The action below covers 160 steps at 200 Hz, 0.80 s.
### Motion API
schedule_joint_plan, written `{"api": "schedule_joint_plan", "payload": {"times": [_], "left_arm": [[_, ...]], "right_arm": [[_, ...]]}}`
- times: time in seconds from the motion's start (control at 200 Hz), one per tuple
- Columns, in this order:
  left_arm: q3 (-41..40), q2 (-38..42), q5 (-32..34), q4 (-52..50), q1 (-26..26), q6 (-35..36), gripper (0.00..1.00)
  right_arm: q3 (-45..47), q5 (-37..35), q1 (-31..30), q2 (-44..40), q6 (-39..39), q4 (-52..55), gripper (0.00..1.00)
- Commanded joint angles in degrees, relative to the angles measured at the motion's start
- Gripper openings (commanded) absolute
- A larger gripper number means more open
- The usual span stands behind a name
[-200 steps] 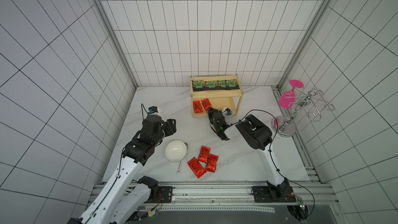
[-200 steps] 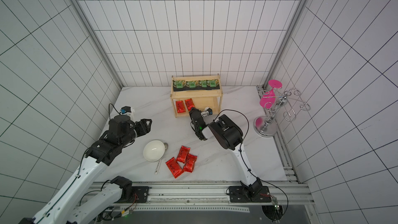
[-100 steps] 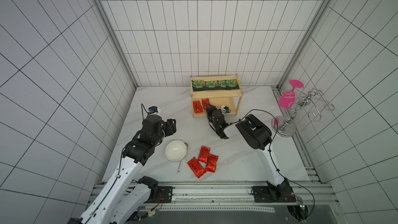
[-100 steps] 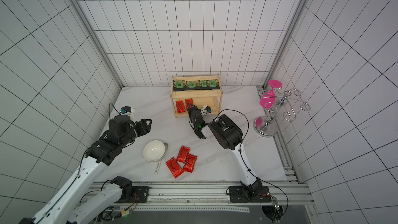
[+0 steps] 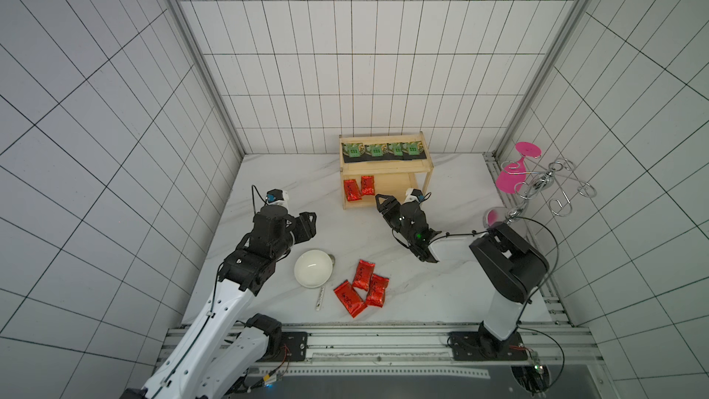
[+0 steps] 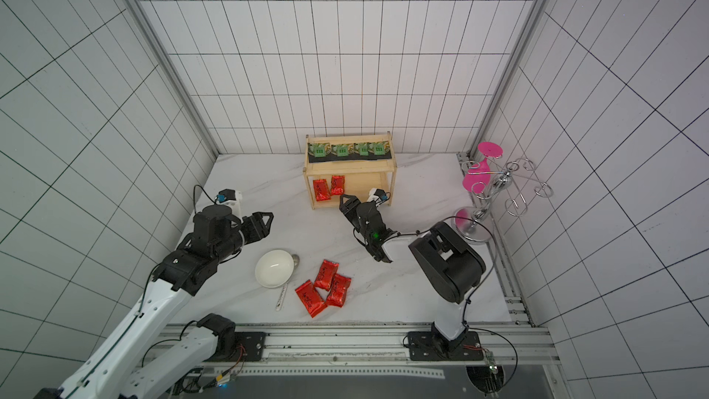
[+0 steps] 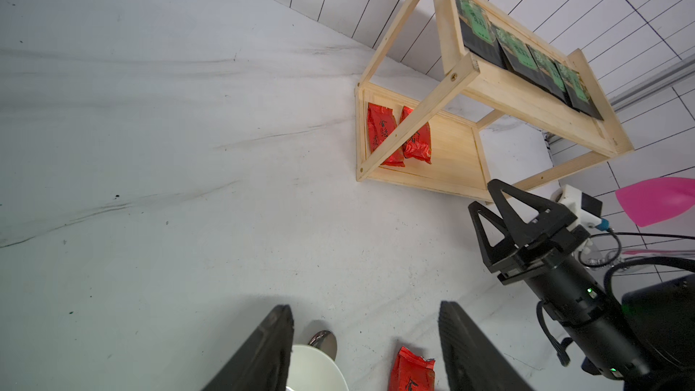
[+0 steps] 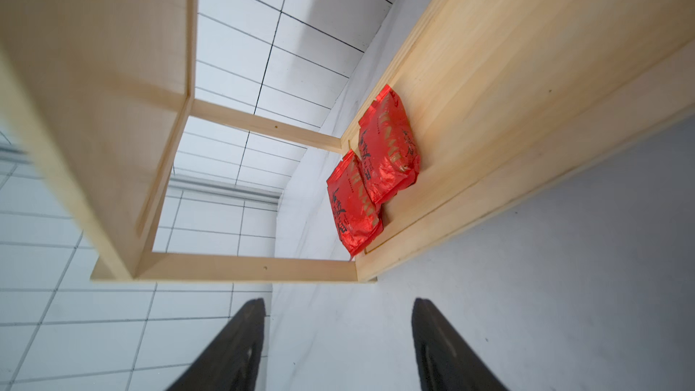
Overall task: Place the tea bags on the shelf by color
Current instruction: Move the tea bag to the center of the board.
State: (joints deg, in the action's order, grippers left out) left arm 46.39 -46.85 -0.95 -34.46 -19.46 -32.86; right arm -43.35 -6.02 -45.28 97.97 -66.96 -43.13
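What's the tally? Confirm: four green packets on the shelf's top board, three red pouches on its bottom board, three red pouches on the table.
No: the bottom board holds two red pouches, not three, as the right wrist view shows. The rest is right.

We get bright, even overhead light — soft shadows behind the shelf [image 7: 526,103], glare on red pouches [image 8: 391,152], wall tiles [image 5: 364,71] bowing outward.
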Motion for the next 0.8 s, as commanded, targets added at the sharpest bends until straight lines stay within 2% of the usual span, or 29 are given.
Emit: {"api": "schedule_joint_plan", "payload": {"times": [0.0, 0.085, 0.22, 0.34, 0.415, 0.53, 0.666, 0.796], "left_arm": [[-1.27, -1.11, -3.91, 1.84, -0.99, -2.03, 0.64], [-2.28, -2.43, -3.25, 2.74, -4.31, -4.27, 0.63], [-3.47, -3.91, 0.77, 3.93, -9.71, -6.17, 0.63], [-4.46, -4.85, 0.78, 5.08, -10.07, -7.12, 0.63], [-4.54, -5.56, 0.62, 5.19, -10.15, -7.32, 0.63], [-4.8, -6.69, 0.24, 6.08, -10.09, -7.77, 0.63], [-5.01, -8.11, -0.33, 6.73, -10.29, -8.01, 0.63], [-5.14, -8.63, -0.46, 6.9, -10.51, -8.19, 0.63]], "right_arm": [[2.69, 0.14, -5.04, -10.46, 13.72, 25.6, 0.59], [3.38, -8.82, -11.91, -17.17, 19.79, 40.08, 0.55], [4.16, -15.14, -21.45, -21.76, 23.4, 52.44, 0.57], [3.15, -21.11, -30.89, -20.45, 25.38, 58.06, 0.72], [1.34, -23.35, -34.68, -17.49, 25.72, 61.26, 0.86], [-0.05, -21.86, -36.79, -12.63, 26.78, 61.47, 0.97], [0.52, -20.52, -36.86, -10.79, 27.45, 59.33, 1.0], [2.51, -20.74, -36.55, -12.68, 27.24, 58.24, 1.0]]}}
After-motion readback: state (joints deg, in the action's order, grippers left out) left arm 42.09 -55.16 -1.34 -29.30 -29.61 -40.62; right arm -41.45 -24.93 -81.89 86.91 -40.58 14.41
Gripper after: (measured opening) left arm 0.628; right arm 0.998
